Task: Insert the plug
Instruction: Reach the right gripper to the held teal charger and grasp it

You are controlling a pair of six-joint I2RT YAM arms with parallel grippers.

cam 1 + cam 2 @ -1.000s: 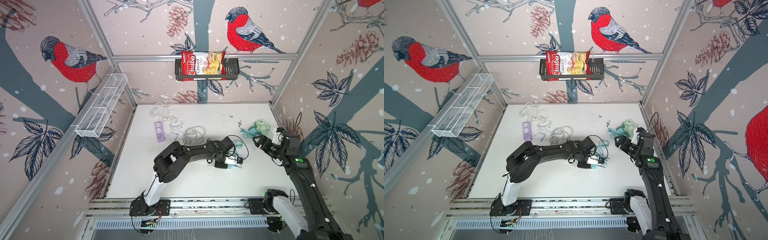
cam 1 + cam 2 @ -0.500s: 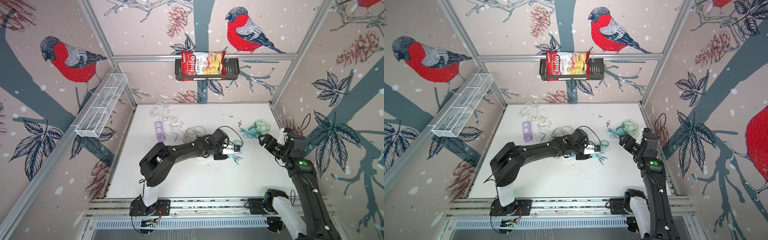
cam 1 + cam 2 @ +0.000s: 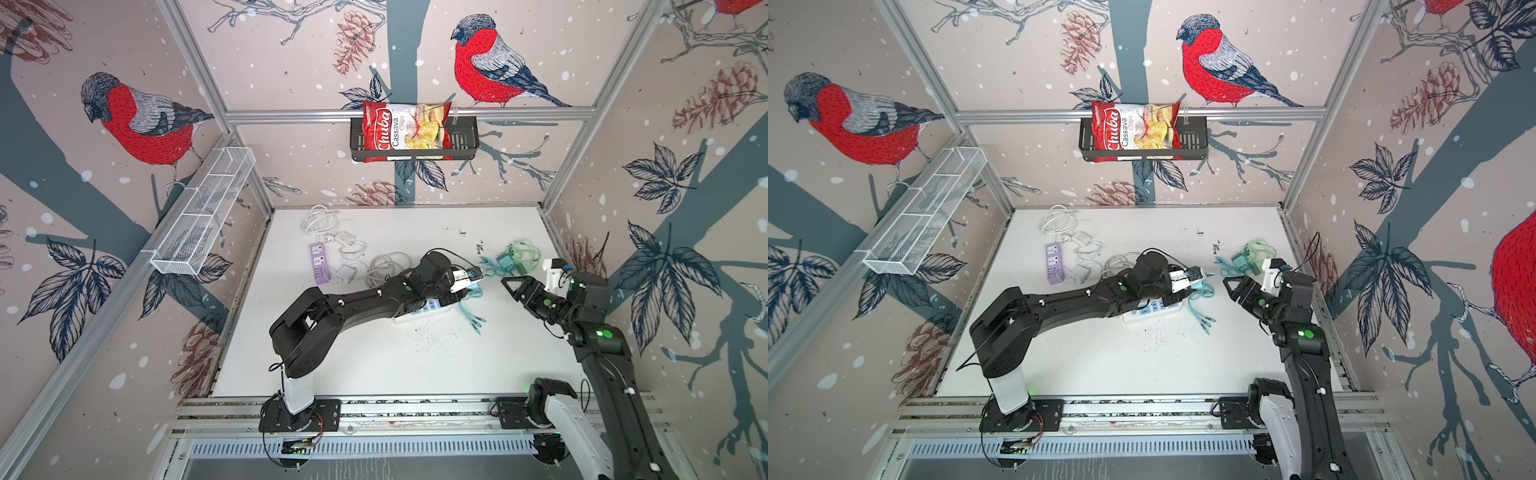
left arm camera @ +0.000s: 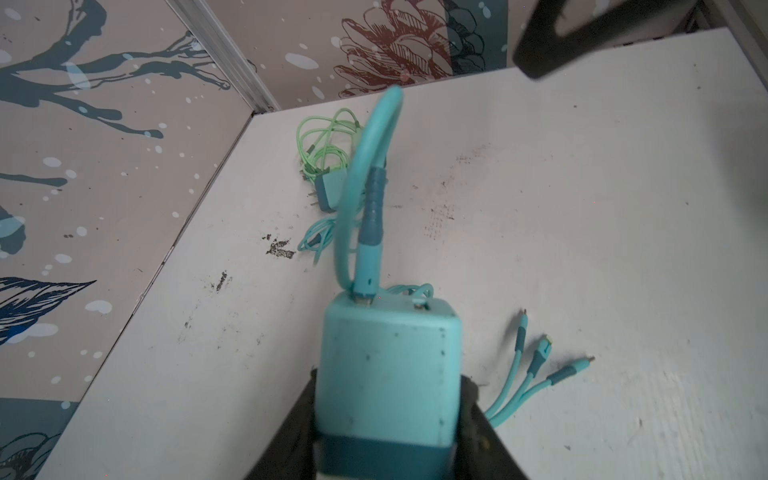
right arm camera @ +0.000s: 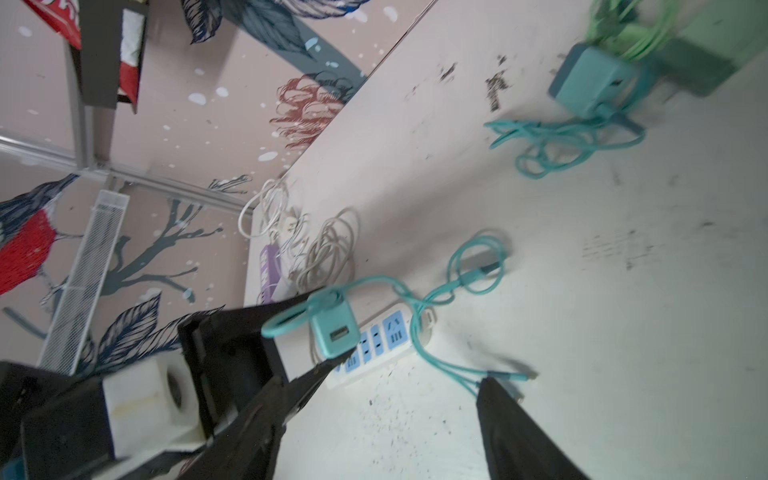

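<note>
**Left arm's swung back with the charger, strip lying loose below it**

Compared with a second ago, the left gripper (image 4: 386,415) has moved from the near middle of the table (image 3: 415,365) toward the back. The right arm has barely moved.

The left gripper's jaws are clamped on the sides of the teal charger (image 4: 384,357). It's up off the table, near the end of the white power strip (image 5: 374,345) and not in any socket yet. The teal cable (image 4: 540,361) loops out of its top and trails down onto the table, three tips splayed. The prongs can't be seen from any angle.

The right gripper (image 3: 513,286) hangs well apart from all this, jaws spread with nothing between them.

What could go wrong from here, judging by the layout:
- Nobody's bracing that strip. Push the prongs in at a slant and it'll probably just skate away.
- The hanging cable could drag over the strip or catch under the charger on the way down.
- With only a side pinch, the charger might twist in the jaws on contact.
- The left arm covers much of the strip in both top views, so lining up could be rough.
</note>
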